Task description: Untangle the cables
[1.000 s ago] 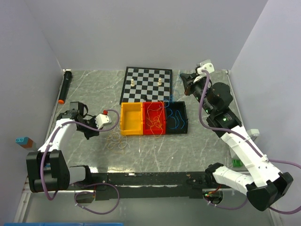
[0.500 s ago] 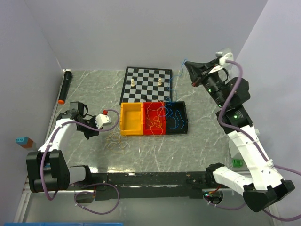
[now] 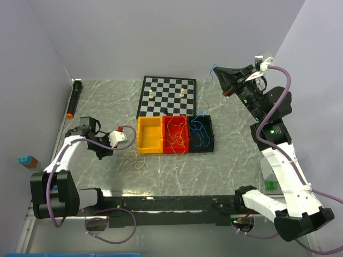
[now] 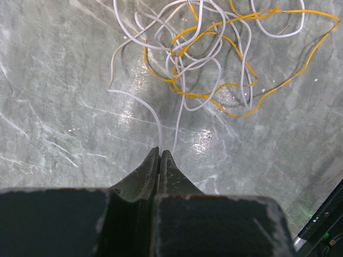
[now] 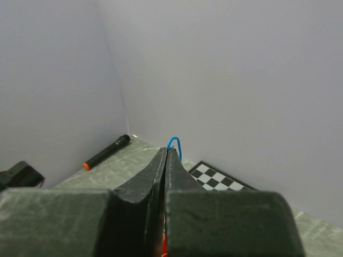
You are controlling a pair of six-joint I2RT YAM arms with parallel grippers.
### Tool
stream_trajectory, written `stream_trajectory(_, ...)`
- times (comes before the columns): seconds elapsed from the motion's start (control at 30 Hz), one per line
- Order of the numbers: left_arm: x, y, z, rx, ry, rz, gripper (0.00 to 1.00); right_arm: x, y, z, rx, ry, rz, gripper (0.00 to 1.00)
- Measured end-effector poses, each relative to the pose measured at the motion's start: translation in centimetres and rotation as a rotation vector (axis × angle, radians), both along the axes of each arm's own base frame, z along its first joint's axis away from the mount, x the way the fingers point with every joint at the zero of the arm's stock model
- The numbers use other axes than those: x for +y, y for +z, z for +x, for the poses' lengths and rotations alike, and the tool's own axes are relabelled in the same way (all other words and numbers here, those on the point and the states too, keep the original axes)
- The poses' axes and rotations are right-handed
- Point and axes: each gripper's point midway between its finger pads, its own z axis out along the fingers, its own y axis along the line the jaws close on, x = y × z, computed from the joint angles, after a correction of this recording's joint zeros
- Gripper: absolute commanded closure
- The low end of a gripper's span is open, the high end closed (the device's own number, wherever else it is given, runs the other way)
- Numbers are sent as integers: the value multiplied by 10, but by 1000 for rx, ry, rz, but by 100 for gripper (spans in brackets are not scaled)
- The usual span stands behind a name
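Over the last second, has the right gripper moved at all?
Yes. The right gripper, shut on a blue cable, has lifted up and to the right, away from the chessboard's right edge, and now shows against the back wall.

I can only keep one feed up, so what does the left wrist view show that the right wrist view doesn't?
Only the left wrist: the left gripper shut on the white cable, which runs into a tangle with the orange-yellow cable. Only the right wrist: the right gripper shut on the blue cable, plus the marker and chessboard. Both: a shut gripper pinching a thin wire, and the marbled table.
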Motion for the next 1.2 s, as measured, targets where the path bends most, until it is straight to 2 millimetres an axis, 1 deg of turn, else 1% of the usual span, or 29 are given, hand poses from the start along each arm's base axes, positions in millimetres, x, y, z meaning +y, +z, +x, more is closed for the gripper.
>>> stream_trajectory(0.1, 0, 0, 0, 1, 0, -1, 99, -5, -9, 6, 5, -41, -18, 100)
stream_trajectory(0.17, 0, 0, -1, 3, 0, -2, 99, -7, -21, 12, 23, -64, -35, 100)
stream_trajectory(0.27, -1, 3, -1, 7, 4, -8, 99, -11, -54, 24, 79, -104, -65, 100)
stream_trajectory(0.3, -2, 6, 0, 8, 5, -14, 99, -12, -68, 29, 106, -118, -79, 100)
stream_trajectory(0.5, -9, 28, 12, -30, 1, -56, 99, -20, -139, 44, 244, -181, -134, 100)
stream_trajectory(0.67, -10, 29, 10, -22, 2, -64, 99, -25, -174, 51, 315, -218, -161, 100)
stream_trajectory(0.8, -10, 29, 9, -17, 2, -65, 99, -25, -189, 56, 354, -226, -167, 100)
stream_trajectory(0.9, -12, 29, 9, -16, 3, -72, 99, -18, -203, 59, 395, -220, -167, 100)
stream_trajectory(0.97, -14, 31, 8, -11, 5, -84, 99, -10, -222, 57, 442, -206, -172, 100)
stream_trajectory(1.03, -16, 35, 9, -9, 8, -99, 99, 1, -247, 52, 501, -187, -184, 100)
stream_trajectory(1.1, -19, 42, 12, -22, 6, -119, 99, 15, -281, 44, 583, -173, -205, 100)
stream_trajectory(1.2, -23, 52, 19, -47, 3, -141, 99, 27, -327, 32, 709, -184, -232, 100)
